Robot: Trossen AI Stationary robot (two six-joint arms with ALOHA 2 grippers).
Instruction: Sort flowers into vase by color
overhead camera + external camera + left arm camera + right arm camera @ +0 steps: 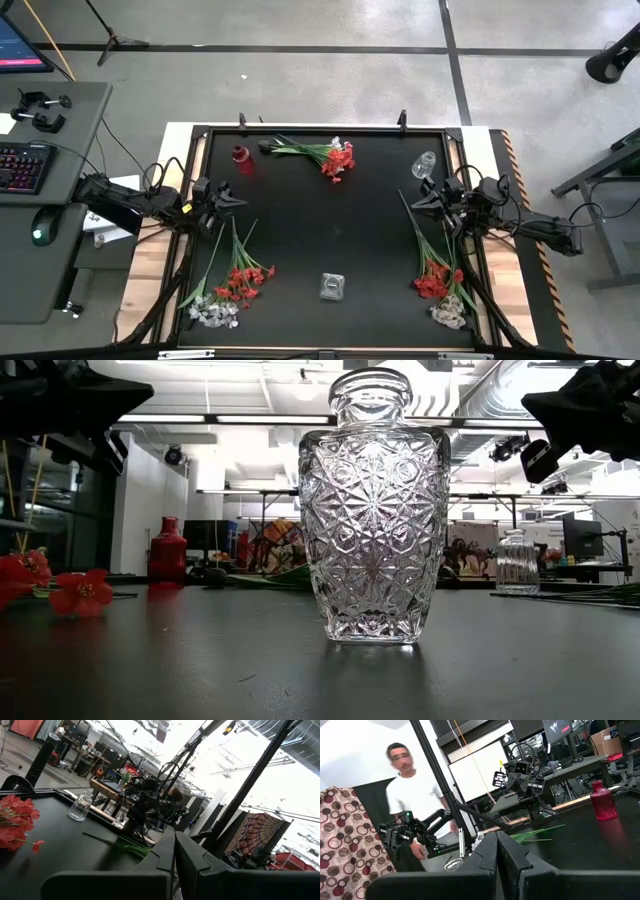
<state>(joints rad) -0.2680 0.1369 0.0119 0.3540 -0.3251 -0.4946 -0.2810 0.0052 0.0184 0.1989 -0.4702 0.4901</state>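
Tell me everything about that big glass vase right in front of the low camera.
The cut-glass vase is clear, with starburst patterns pressed all over its body, a short narrow neck and a thick rounded rim. It looks empty and stands upright on the black table, near the front edge, with nothing touching it.

We can read no text, label, brand or number anywhere; the screens in the room behind the table show only shapes and colour, too blurred for us to read.
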